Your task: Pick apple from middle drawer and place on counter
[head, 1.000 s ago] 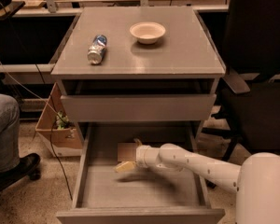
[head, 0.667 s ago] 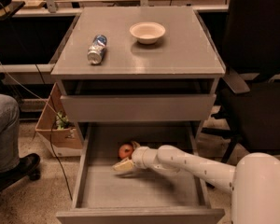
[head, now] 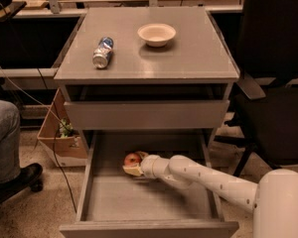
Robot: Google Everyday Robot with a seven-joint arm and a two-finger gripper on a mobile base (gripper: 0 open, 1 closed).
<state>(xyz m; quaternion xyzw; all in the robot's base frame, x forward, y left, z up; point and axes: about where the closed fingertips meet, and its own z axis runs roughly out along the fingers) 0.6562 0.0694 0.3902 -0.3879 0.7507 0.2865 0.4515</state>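
Red-orange with a pale yellowish patch, the apple point(head: 132, 158) is lying on the flat grey bottom of the middle drawer point(head: 139, 198), toward the back and a little left of centre, where the shadow begins. My gripper point(head: 135, 165) is sitting right against it, its cream-coloured tip showing just below and to the right of the fruit. Whether it is clamped on the apple or only resting beside it, I cannot tell. My white arm point(head: 208, 178) is reaching in from the lower right, crossing the right half of the drawer at a slant, and my rounded white body point(head: 283, 202) is filling the bottom right corner. The middle drawer is standing pulled well out toward me. Above it the shallower drawer point(head: 146, 114) is showing its plain front with a dark gap over it. The counter point(head: 193, 53) on top is carrying a crushed silver-blue can point(head: 103, 52) lying on its side near the left edge. A pale bowl point(head: 156, 34) is standing upright farther back, apart from the can. Left of the drawers an open cardboard box point(head: 59, 139) is sitting on the speckled carpet point(head: 39, 207). Beyond it, a leg point(head: 2, 138) in jeans is ending in a dark shoe point(head: 15, 180). A black chair point(head: 273, 83) is standing to the right.
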